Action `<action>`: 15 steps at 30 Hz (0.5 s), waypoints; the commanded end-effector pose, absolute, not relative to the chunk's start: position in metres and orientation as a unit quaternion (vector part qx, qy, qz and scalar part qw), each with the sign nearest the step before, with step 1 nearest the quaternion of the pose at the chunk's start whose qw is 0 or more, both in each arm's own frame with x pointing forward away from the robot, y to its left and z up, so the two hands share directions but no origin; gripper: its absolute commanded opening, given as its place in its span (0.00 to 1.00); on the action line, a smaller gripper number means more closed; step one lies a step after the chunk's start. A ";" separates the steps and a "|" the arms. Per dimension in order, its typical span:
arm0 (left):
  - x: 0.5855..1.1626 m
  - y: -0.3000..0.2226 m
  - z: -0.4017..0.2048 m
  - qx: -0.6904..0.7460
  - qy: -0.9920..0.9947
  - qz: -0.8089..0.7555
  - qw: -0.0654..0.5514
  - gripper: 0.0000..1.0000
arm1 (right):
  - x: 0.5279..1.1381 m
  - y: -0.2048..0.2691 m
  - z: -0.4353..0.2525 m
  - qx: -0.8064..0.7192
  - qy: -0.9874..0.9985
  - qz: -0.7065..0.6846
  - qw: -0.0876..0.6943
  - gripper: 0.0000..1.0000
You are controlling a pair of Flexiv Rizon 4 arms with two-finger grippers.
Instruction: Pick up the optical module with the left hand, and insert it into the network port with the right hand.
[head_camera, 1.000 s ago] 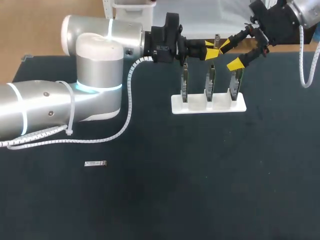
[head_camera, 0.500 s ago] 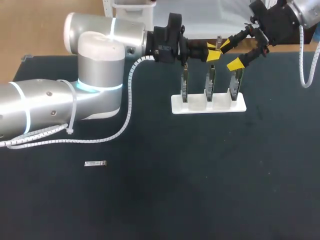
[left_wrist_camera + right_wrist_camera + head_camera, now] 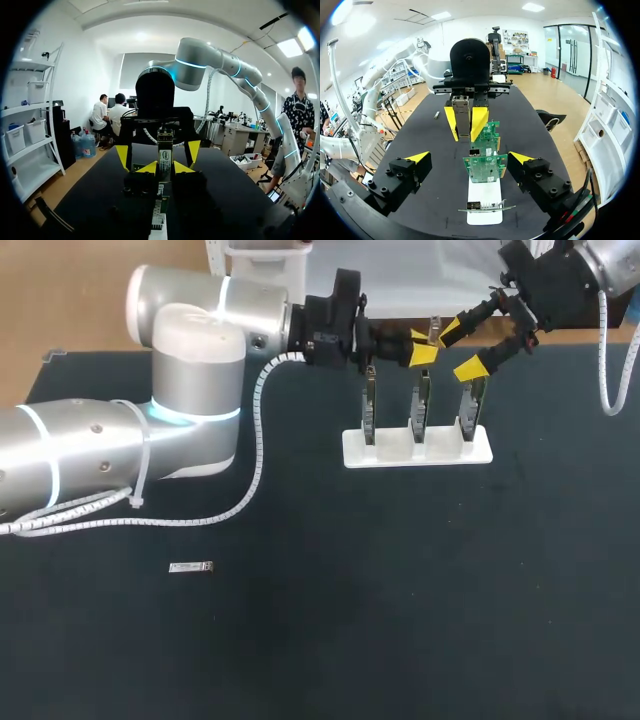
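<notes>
My left gripper [image 3: 424, 345] is at the table's far edge, above the white stand [image 3: 470, 452]. It is shut on a small metal optical module [image 3: 434, 330], which sticks out past its yellow tips. In the left wrist view the module [image 3: 165, 157] stands upright between the fingers. My right gripper [image 3: 462, 348] faces it from the right, wide open, with the module's end near its upper finger. In the right wrist view the left gripper [image 3: 465, 122] is straight ahead holding the module [image 3: 462, 112]. Three upright network cards [image 3: 484, 155] stand below my open right gripper, with nothing between its fingers.
The three green network cards [image 3: 420, 405] stand in a row on the white stand, just below both grippers. A second optical module [image 3: 190, 567] lies flat on the dark table at the left. My left arm's big joints [image 3: 190, 370] take up the table's back left.
The left gripper with its module has shifted only slightly, a little right and back again. The right arm has kept still, open.
</notes>
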State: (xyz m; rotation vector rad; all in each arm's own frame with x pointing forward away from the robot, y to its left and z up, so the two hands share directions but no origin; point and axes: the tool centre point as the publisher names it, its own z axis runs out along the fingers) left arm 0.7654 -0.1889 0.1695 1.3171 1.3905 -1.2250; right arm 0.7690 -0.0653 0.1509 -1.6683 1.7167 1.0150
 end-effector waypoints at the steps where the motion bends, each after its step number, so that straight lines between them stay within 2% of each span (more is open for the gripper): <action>1: 0.768 -0.188 0.170 0.527 0.554 -0.492 0.417 0.00 | 0.769 -0.065 0.151 -0.618 0.636 0.376 0.267 1.00; 15: 0.768 -0.189 0.165 0.520 0.545 -0.507 0.418 0.00 | 0.769 -0.065 0.151 -0.618 0.636 0.376 0.267 1.00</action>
